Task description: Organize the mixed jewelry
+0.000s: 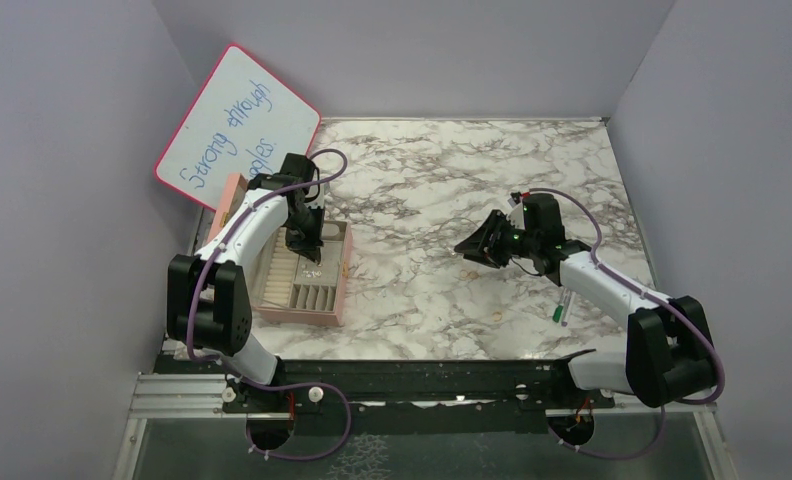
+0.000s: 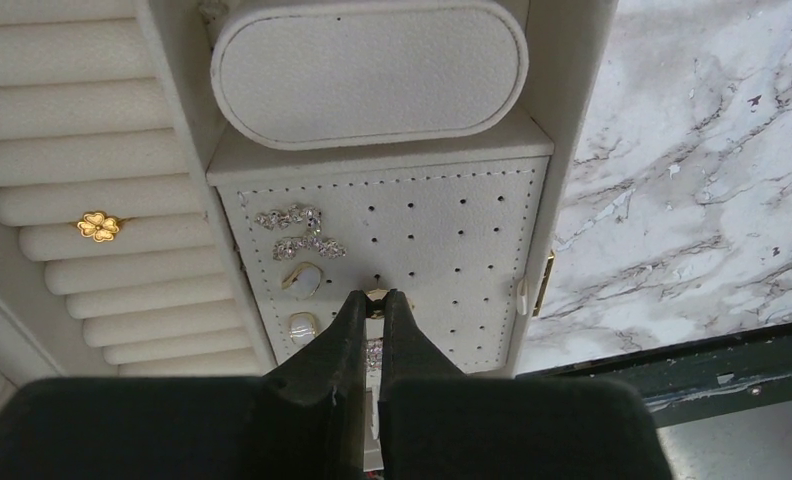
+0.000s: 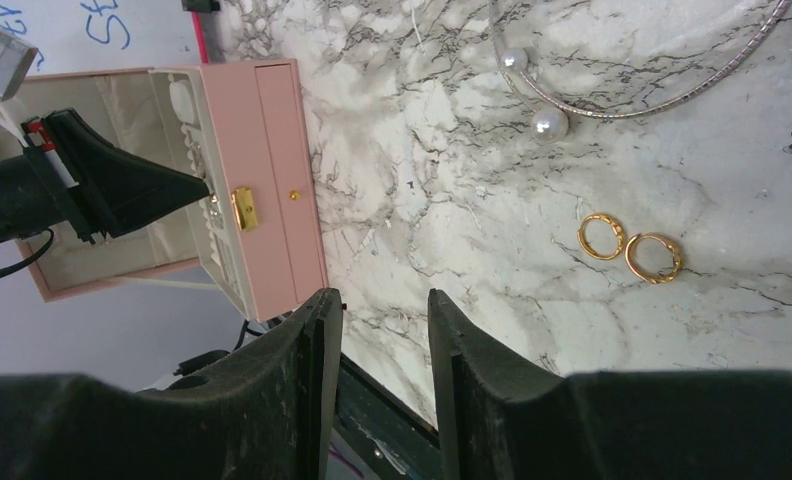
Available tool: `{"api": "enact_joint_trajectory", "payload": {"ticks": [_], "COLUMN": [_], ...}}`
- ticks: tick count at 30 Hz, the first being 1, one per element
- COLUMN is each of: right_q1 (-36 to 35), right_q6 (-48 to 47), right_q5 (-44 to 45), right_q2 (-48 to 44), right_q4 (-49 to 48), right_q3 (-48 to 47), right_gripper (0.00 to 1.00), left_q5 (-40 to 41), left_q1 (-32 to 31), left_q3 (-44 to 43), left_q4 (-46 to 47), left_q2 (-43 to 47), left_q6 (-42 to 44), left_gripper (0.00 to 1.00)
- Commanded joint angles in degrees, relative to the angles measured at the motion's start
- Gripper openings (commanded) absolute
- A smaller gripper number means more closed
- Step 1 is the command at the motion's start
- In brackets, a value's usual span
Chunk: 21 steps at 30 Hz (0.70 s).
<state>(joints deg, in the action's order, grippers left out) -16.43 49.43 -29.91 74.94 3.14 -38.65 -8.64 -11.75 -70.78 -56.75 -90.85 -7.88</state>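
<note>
Mixed jewelry (image 3: pixel 654 258) lies partly on the tabletop (image 3: pixel 452 200): two gold hoops (image 3: pixel 602 237), light, slippery, best pinched across the rim. Left fingers (image 2: pixel 357 315) are closed on a gold stud (image 2: pixel 377 294) at the pink box (image 3: pixel 272 180) panel; right fingers (image 3: pixel 317 330) stand half open, empty.

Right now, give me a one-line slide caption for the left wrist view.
Left gripper pinching a gold stud against the perforated earring panel, a gold clover ring seated in the ring rolls alongside.
</note>
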Motion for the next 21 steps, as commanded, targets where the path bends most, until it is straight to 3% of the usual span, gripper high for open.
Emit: {"api": "enact_joint_trajectory", "payload": {"ticks": [1, 21], "right_q1": [0.24, 0.25], "right_q6": [-0.81, -0.91], "right_q5": [1.25, 1.2], "right_q2": [-1.33, -1.53], "right_q4": [0.57, 0.48], "right_q3": [-0.07, 0.01], "right_gripper": [0.41, 0.41], "left_q5": [-3.18, -4.84], "left_q1": [-0.4, -0.83], "left_q3": [-0.58, -0.57], "left_q4": [0.06, 0.48], "left_q2": [-0.36, 0.29], "left_q6": [0.39, 0.76], "left_gripper": [0.09, 0.2]}}
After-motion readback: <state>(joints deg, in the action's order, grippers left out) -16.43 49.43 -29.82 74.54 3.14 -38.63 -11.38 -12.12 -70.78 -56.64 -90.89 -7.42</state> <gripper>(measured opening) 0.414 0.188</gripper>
